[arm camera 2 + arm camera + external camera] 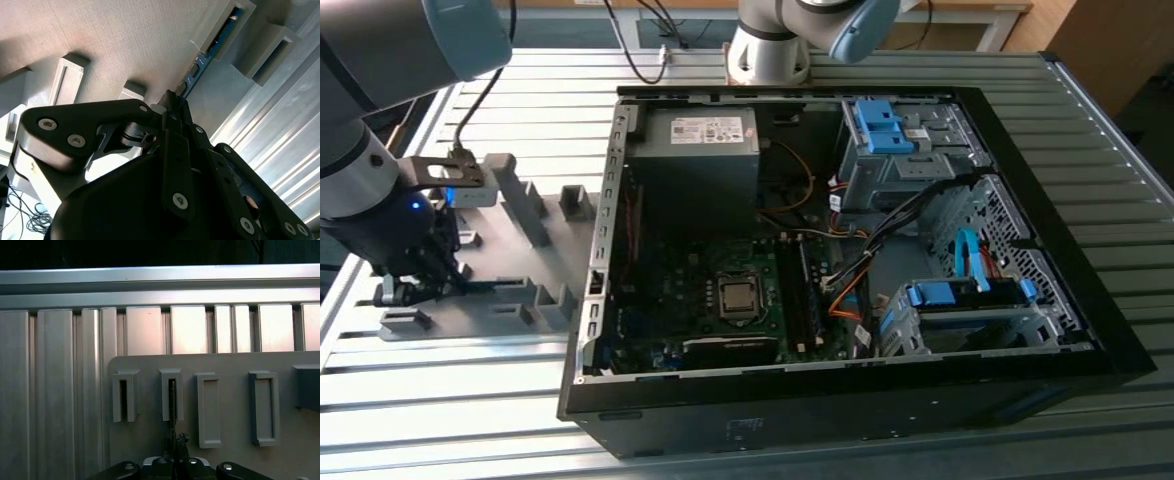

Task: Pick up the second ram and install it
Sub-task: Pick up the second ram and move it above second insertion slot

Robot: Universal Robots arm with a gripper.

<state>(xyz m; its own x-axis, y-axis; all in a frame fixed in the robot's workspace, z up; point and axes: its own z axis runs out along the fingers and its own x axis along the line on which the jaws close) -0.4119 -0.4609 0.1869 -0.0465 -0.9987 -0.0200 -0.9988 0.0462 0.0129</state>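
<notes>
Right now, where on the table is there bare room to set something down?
Bare table slats at the exterior view's lower left, bordered by the tray and the case. Crowded: the tray, where the hand grips the ram, and the case's inside.

legible text: none | power supply label (700, 128): print too small to read

In the second wrist view my own gripper (172, 100) covers the near end of the second ram (199, 66), and its far end is sunk inside a slotted block (207, 36). The first wrist view's edge cuts my gripper off. At the exterior view's left, my gripper's tip over the tray (534, 300) is too dark and small to tell apart
</notes>
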